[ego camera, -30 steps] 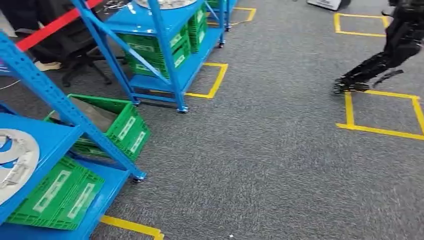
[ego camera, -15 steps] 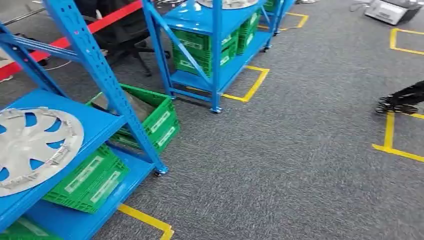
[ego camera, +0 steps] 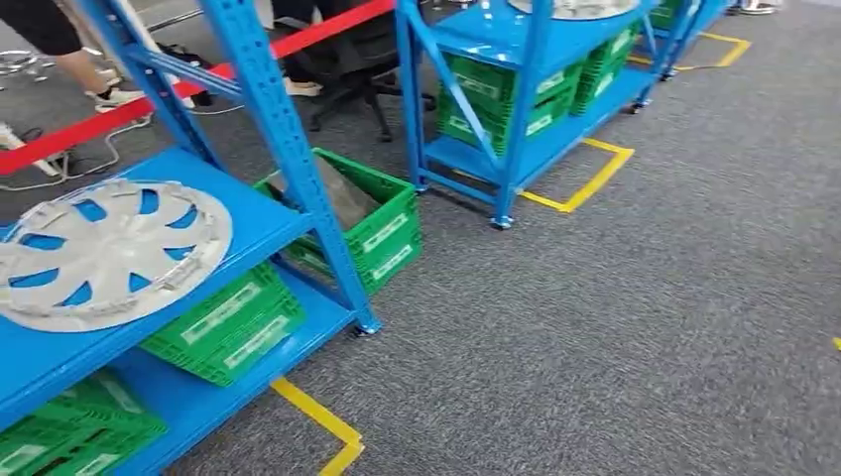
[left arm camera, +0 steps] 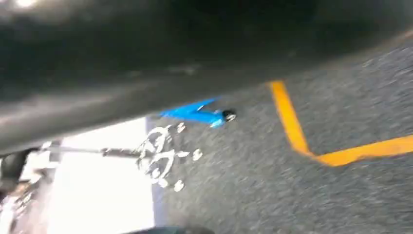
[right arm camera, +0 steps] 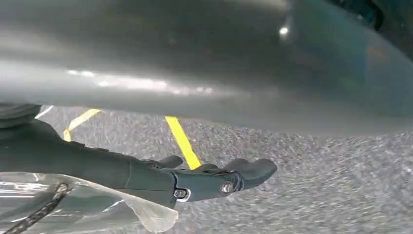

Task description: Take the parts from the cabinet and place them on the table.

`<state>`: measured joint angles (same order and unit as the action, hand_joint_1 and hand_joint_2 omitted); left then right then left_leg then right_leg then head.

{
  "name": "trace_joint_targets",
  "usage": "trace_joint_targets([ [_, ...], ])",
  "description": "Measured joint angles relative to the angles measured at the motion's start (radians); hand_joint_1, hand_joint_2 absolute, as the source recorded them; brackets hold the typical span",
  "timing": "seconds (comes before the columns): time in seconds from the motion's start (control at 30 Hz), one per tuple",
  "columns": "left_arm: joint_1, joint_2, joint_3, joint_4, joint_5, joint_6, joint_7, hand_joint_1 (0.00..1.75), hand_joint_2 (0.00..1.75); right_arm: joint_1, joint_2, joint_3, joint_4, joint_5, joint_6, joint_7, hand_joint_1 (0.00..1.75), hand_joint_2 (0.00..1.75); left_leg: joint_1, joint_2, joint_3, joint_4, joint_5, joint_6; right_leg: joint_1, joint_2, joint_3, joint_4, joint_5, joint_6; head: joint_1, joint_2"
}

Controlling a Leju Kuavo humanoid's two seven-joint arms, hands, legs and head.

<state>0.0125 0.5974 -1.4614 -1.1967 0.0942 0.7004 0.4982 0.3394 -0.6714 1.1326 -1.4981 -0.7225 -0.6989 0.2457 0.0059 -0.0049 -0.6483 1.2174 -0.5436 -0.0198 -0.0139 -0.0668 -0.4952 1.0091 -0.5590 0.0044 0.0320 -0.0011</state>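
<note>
A silver hubcap (ego camera: 109, 253) with curved spokes lies flat on the middle shelf of the near blue cabinet (ego camera: 280, 139), at the left of the head view. A second silver hubcap (ego camera: 580, 8) sits on a shelf of the farther blue cabinet (ego camera: 524, 69). In the right wrist view my right hand (right arm camera: 204, 178) hangs over the grey carpet with its dark fingers stretched out and nothing in them. The left wrist view is blurred and shows carpet, yellow tape (left arm camera: 292, 122) and a blue caster foot (left arm camera: 199, 113).
Green crates sit on the near cabinet's bottom shelf (ego camera: 233, 322), on the floor beside it (ego camera: 382, 223) and in the far cabinet (ego camera: 496, 94). Yellow floor tape (ego camera: 322, 421) marks the cabinet bays. Behind a red barrier strip (ego camera: 327, 22) stand a person's legs (ego camera: 60, 45) and a chair (ego camera: 357, 84).
The camera has swung left: both cabinets have slid rightward in the picture, the near hubcap has come fully into view, and the dark robot legs at the right have left the picture.
</note>
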Motion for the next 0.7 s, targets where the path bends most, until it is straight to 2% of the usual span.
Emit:
trace_joint_targets([
  [0.03, 0.002, 0.002, 0.0, -0.002, -0.001, 0.0, 0.002, 0.0, 0.0, -0.007, 0.0, 0.006, 0.0, 0.0, 0.0, 0.002, 0.0, 0.0, -0.003, 0.022, 0.045, -0.089, 0.045, 0.008, 0.001, -0.011, 0.006, 0.0, -0.005, 0.001, 0.0, 0.0],
  [0.07, 0.004, 0.003, 0.001, -0.006, -0.003, 0.0, 0.005, 0.0, 0.0, -0.01, 0.0, 0.015, 0.0, 0.0, 0.0, 0.003, 0.0, 0.0, -0.011, 0.077, 0.078, -0.159, 0.065, 0.019, 0.002, -0.021, 0.0, -0.001, -0.009, 0.003, 0.0, 0.0],
  [0.1, 0.003, 0.005, 0.002, -0.009, -0.006, 0.0, 0.011, 0.0, 0.0, -0.016, 0.0, 0.023, 0.0, -0.001, 0.0, 0.004, 0.0, 0.0, -0.021, 0.089, 0.095, -0.188, 0.044, 0.021, 0.009, -0.033, 0.005, 0.002, -0.019, 0.009, -0.001, 0.0],
  [0.13, 0.004, 0.006, 0.003, -0.013, -0.011, 0.0, 0.016, 0.0, 0.0, -0.02, 0.0, 0.028, 0.002, -0.005, 0.0, 0.005, 0.0, 0.0, -0.02, 0.084, 0.094, -0.187, 0.04, 0.024, 0.009, -0.045, 0.007, -0.001, -0.02, 0.013, 0.001, 0.0],
  [0.2, 0.018, 0.008, 0.004, -0.017, -0.017, 0.001, 0.025, 0.0, 0.0, -0.039, 0.0, 0.037, 0.004, -0.013, 0.0, 0.003, 0.0, 0.0, -0.021, 0.06, 0.09, -0.189, 0.04, 0.028, 0.009, -0.068, 0.017, -0.01, -0.021, 0.018, 0.0, 0.0],
  [0.23, 0.024, 0.011, 0.004, -0.021, -0.022, 0.001, 0.034, 0.0, 0.0, -0.047, 0.0, 0.046, 0.006, -0.019, 0.0, -0.001, 0.0, 0.0, -0.014, 0.046, 0.096, -0.204, 0.047, 0.036, 0.011, -0.074, 0.035, -0.011, -0.025, 0.025, 0.0, 0.0],
  [0.27, 0.031, 0.011, 0.005, -0.026, -0.023, 0.001, 0.039, 0.0, 0.0, -0.051, 0.0, 0.048, 0.007, -0.022, 0.0, -0.002, 0.0, 0.0, -0.009, 0.039, 0.102, -0.212, 0.05, 0.039, 0.007, -0.012, 0.028, 0.002, -0.039, 0.031, 0.005, 0.0],
  [0.3, 0.031, 0.013, 0.009, -0.03, -0.027, 0.001, 0.042, 0.0, 0.0, -0.05, 0.0, 0.053, 0.008, -0.022, 0.0, -0.005, 0.0, 0.0, -0.008, 0.029, 0.103, -0.213, 0.053, 0.044, 0.004, 0.036, 0.004, 0.051, -0.071, 0.032, 0.009, 0.0],
  [0.33, 0.028, 0.013, 0.011, -0.032, -0.032, 0.001, 0.044, 0.0, 0.0, -0.051, 0.0, 0.056, 0.009, -0.023, 0.0, -0.005, 0.0, 0.0, -0.007, 0.016, 0.101, -0.212, 0.053, 0.045, 0.003, 0.054, -0.033, 0.125, -0.109, 0.033, 0.011, 0.0],
  [0.37, 0.027, 0.011, 0.013, -0.035, -0.033, 0.001, 0.045, 0.0, 0.0, -0.052, 0.0, 0.06, 0.013, -0.023, 0.0, -0.005, 0.0, 0.0, -0.007, 0.003, 0.101, -0.212, 0.052, 0.046, 0.002, 0.061, -0.079, 0.21, -0.144, 0.035, 0.011, 0.0],
  [0.4, 0.027, 0.011, 0.015, -0.039, -0.034, 0.001, 0.046, 0.0, 0.0, -0.053, 0.0, 0.065, 0.015, -0.023, 0.0, -0.006, 0.0, 0.0, -0.007, -0.011, 0.101, -0.212, 0.052, 0.047, 0.002, 0.063, -0.12, 0.278, -0.161, 0.037, 0.01, 0.0],
  [0.43, 0.028, 0.011, 0.015, -0.04, -0.034, 0.001, 0.047, 0.0, 0.0, -0.054, 0.0, 0.068, 0.016, -0.023, 0.0, -0.006, 0.0, 0.0, -0.007, -0.025, 0.104, -0.212, 0.051, 0.048, 0.002, 0.063, -0.144, 0.302, -0.15, 0.039, 0.011, 0.0],
  [0.47, 0.029, 0.011, 0.015, -0.042, -0.034, 0.001, 0.05, 0.0, 0.0, -0.054, 0.0, 0.07, 0.016, -0.021, 0.0, -0.006, 0.0, 0.0, -0.006, -0.039, 0.108, -0.211, 0.049, 0.047, 0.001, 0.064, -0.144, 0.277, -0.112, 0.04, 0.01, 0.0],
  [0.53, 0.031, 0.011, 0.016, -0.043, -0.033, 0.001, 0.055, 0.0, 0.0, -0.055, 0.0, 0.072, 0.018, -0.017, 0.0, -0.005, 0.0, 0.0, -0.003, -0.065, 0.117, -0.209, 0.043, 0.041, -0.003, 0.073, -0.098, 0.147, -0.018, 0.041, 0.01, 0.0],
  [0.57, 0.031, 0.011, 0.016, -0.045, -0.033, 0.001, 0.058, 0.0, 0.0, -0.056, 0.0, 0.074, 0.019, -0.015, 0.0, -0.002, 0.0, 0.0, -0.001, -0.079, 0.12, -0.205, 0.037, 0.035, -0.008, 0.105, -0.061, 0.048, 0.033, 0.043, 0.011, 0.0],
  [0.6, 0.03, 0.013, 0.017, -0.046, -0.034, 0.001, 0.061, 0.0, 0.0, -0.057, 0.001, 0.079, 0.019, -0.015, 0.0, 0.002, 0.0, 0.0, -0.006, -0.093, 0.115, -0.197, 0.032, 0.028, -0.012, 0.158, -0.049, 0.024, 0.016, 0.043, 0.012, 0.0],
  [0.63, 0.029, 0.013, 0.018, -0.049, -0.034, 0.001, 0.063, 0.0, 0.0, -0.059, 0.001, 0.082, 0.02, -0.014, 0.0, 0.002, 0.0, 0.0, -0.003, -0.109, 0.109, -0.194, 0.032, 0.023, -0.013, 0.148, -0.043, 0.021, 0.017, 0.035, 0.01, 0.0],
  [0.67, 0.031, 0.015, 0.02, -0.051, -0.037, 0.001, 0.064, 0.0, 0.0, -0.06, 0.001, 0.083, 0.021, -0.015, 0.0, 0.003, 0.0, 0.0, -0.001, -0.117, 0.105, -0.195, 0.036, 0.017, -0.009, 0.135, -0.04, 0.021, 0.017, 0.032, 0.011, 0.0],
  [0.7, 0.036, 0.016, 0.02, -0.053, -0.039, 0.001, 0.064, 0.0, 0.0, -0.06, 0.001, 0.084, 0.021, -0.015, 0.0, 0.003, 0.0, 0.0, 0.003, -0.131, 0.101, -0.2, 0.04, 0.01, -0.005, 0.125, -0.04, 0.023, 0.017, 0.024, 0.01, 0.0],
])
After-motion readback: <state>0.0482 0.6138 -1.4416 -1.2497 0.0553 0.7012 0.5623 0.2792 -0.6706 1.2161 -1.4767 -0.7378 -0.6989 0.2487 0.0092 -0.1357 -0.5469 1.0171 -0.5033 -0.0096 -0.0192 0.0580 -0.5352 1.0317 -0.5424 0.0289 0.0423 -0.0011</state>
